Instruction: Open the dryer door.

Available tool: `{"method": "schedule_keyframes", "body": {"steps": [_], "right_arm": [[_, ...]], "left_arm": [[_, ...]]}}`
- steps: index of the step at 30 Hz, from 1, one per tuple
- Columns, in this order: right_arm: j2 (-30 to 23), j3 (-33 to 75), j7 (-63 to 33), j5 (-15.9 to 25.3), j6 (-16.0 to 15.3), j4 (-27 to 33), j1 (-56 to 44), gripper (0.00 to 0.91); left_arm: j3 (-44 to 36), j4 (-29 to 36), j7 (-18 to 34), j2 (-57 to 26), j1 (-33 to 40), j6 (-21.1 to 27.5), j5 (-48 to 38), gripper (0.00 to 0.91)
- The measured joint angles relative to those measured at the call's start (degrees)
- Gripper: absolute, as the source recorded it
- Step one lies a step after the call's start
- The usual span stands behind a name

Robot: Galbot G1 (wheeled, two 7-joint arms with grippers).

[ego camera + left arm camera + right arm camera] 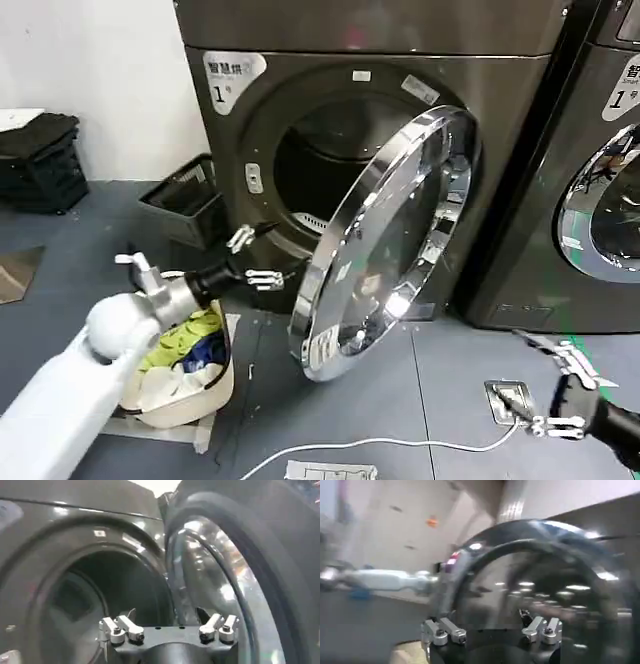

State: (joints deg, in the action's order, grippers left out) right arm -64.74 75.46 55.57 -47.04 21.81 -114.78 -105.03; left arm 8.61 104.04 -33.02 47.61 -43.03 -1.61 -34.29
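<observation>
Grey floor (60, 215) is spreading out in front of you, with a white wall behind on your left. You are looking at the dryer door (385, 245) standing swung well out from the dryer (400, 60), its chrome ring hanging at an angle, hinged on the right side of the opening and with its free edge reaching down toward the floor. Behind it the dark drum opening (315, 165) is showing, and the white "1" sticker (232, 78) is sitting at the machine's upper left corner.

Your left gripper (258, 258) is hovering just beside the door's free edge, in front of the opening's lower left, with its fingers spread and nothing between them; in the left wrist view it (170, 625) is pointing between the drum and the door's inner face (225, 575).

Your right gripper (560, 385) is moving low on the right, near the floor, fingers apart and empty, well clear of the door; its wrist camera is facing the door's glass (535, 595).

A basket of laundry (190, 370) is sitting under your left arm. A neighbouring machine (600, 170) is standing to the right. A white cable (380, 445) is lying across the floor.
</observation>
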Motion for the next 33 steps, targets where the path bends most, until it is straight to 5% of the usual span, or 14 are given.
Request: {"method": "schedule_keyframes", "body": {"steps": [16, 33], "right_arm": [[-14.4, 16.2, -24.3, 12.4, -0.7, 5.9, -1.7, 0.907], [-21.0, 35.1, -52.0, 26.8, -20.1, 13.6, 1.8, 0.907]], "left_arm": [[-15.0, -5.1, -0.3, 5.1, 10.7, -0.7, 0.5, 0.907], [-25.9, -11.1, 0.0, 14.0, 20.0, -0.7, 2.6, 0.907]]}}
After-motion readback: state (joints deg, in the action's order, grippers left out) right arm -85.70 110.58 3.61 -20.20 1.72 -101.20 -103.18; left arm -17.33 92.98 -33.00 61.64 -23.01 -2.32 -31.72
